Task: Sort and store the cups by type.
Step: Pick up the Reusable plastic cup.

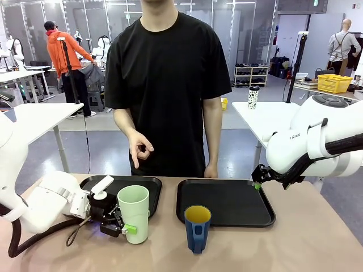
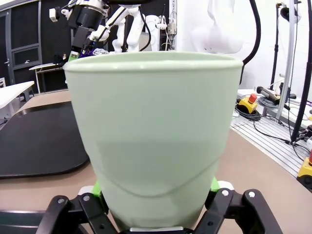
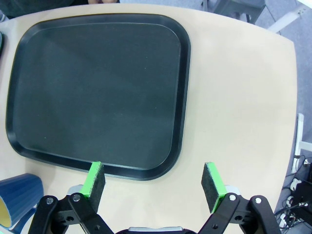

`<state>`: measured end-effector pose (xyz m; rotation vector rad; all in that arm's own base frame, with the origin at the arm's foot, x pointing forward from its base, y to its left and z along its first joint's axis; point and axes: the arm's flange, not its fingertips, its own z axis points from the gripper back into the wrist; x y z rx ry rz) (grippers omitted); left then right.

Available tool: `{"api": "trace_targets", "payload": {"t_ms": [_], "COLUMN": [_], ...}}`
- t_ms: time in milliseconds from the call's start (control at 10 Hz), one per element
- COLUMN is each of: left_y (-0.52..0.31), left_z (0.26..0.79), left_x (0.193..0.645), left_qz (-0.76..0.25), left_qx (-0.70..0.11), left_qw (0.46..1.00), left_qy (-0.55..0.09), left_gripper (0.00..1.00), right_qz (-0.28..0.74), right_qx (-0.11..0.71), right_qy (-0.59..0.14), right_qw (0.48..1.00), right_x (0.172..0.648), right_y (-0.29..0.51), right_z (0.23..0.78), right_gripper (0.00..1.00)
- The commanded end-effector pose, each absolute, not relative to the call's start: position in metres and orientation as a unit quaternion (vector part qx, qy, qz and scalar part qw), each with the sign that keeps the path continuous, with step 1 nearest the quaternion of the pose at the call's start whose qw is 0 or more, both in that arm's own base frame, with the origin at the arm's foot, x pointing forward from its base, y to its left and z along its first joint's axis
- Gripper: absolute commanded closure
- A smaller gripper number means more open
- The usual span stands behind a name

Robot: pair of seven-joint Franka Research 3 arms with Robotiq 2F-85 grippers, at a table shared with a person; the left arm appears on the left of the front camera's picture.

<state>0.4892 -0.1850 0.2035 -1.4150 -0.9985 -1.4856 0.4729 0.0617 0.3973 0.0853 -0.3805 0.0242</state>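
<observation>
A tall pale green tumbler [image 1: 134, 214] stands upright on the table just in front of the left black tray [image 1: 144, 182]. My left gripper [image 1: 121, 228] is shut on its lower part; in the left wrist view the tumbler [image 2: 153, 131] sits between the green pads [image 2: 97, 188]. To its right a dark blue handled mug [image 1: 197, 227] with a yellow inside stands on the table in front of the right black tray [image 1: 227, 201]. My right gripper [image 1: 257, 182] hovers open over that tray's near right corner. In the right wrist view the right gripper [image 3: 155, 183] holds nothing, above the tray's [image 3: 97, 87] edge, with the mug [image 3: 17, 197] at lower left.
A person stands at the far side behind the trays, one hand [image 1: 140, 148] held in front of the body. Bare table [image 1: 295, 243] lies to the right and in front of the mug. A white speckled cup [image 1: 253, 97] stands on a distant table.
</observation>
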Motion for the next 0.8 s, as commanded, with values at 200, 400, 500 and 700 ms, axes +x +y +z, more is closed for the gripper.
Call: {"api": "trace_targets", "payload": {"t_ms": [200, 400, 500, 700], "left_y": [-0.176, -0.164, -0.160, -0.152], "left_z": [0.240, 0.251, 0.253, 0.256], "left_x": [0.454, 0.444, 0.442, 0.442], "left_qz": [-0.602, -0.602, -0.599, -0.600], "left_qx": [-0.538, -0.532, -0.528, -0.508], "left_qw": [0.406, 0.401, 0.405, 0.416], "left_qy": [-0.429, -0.441, -0.446, -0.457], "left_gripper": [0.50, 0.50, 0.50, 0.50], "right_qz": [0.011, 0.011, 0.011, 0.011], "right_qx": [0.044, 0.044, 0.044, 0.044], "right_qy": [-0.189, -0.189, -0.189, -0.189], "right_qw": [0.981, 0.981, 0.981, 0.981], "right_x": [0.473, 0.473, 0.473, 0.473], "right_y": [0.061, 0.061, 0.061, 0.061], "right_z": [0.397, 0.397, 0.397, 0.397], "right_gripper": [0.00, 0.00, 0.00, 0.00]}}
